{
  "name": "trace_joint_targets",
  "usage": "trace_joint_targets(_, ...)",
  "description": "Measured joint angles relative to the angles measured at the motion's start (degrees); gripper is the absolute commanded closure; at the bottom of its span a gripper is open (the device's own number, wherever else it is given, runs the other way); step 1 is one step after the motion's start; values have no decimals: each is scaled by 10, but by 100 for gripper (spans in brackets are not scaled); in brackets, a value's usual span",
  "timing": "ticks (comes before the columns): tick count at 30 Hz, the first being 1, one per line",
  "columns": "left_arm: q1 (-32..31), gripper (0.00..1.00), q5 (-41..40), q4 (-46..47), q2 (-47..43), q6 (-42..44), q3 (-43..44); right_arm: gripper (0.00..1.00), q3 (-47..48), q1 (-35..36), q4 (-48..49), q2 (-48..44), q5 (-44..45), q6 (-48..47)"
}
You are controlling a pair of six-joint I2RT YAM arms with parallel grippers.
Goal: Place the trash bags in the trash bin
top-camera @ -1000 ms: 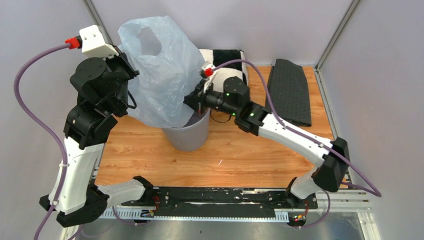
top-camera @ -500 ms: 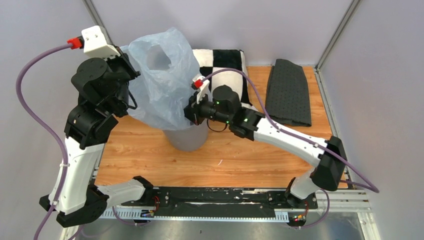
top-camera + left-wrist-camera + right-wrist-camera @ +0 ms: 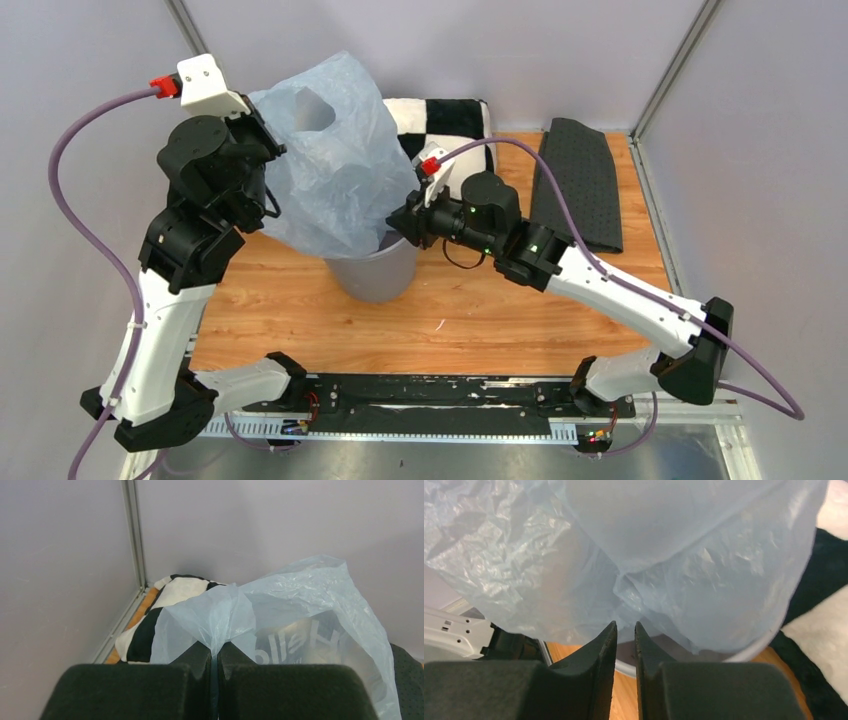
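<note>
**Pale blue film held over the bin mouth**

Top view, working from the left. My left gripper [image 3: 214, 652] is raised at the 9 o'clock edge of the trash bag [image 3: 335, 170]. Its wrist view shows the jaws pressed together on a bunched fold of the bag's rim, with white lettering reading through the film behind.

The bag balloons upward, and its lower end drapes onto the mouth of the grey trash bin [image 3: 375, 275]. How much is inside I cannot tell. The bin stands upright on the wooden table [image 3: 480, 320].

My right gripper [image 3: 625, 630] sits at the bin's 1 o'clock rim, against the bag's lower edge. Its jaws are narrow, with bare wood showing through the slit. I cannot tell whether the tips nip the film.

A checkered pillow [image 3: 450, 120] lies at the bin's 1 o'clock and a dark mat [image 3: 578, 185] at 2 o'clock, well apart.
</note>
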Motion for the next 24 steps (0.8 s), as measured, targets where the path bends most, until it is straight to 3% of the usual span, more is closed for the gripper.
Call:
trace_joint_targets(6,0,100,1,0,0,0,-7,41,0,0,-36,-42,46,-35)
trace_joint_targets(13,0,100,9,1,-1,-2,-10,34,104,-20,-48,18,60,-60)
trace_joint_targets(18,0,100,15,0,-6,-4,-16,44,151,-36,-51,92,54,-60)
trace_joint_targets(24,0,100,19,0,-10,-5,-18,79,133,-37,-66,114,64,-56)
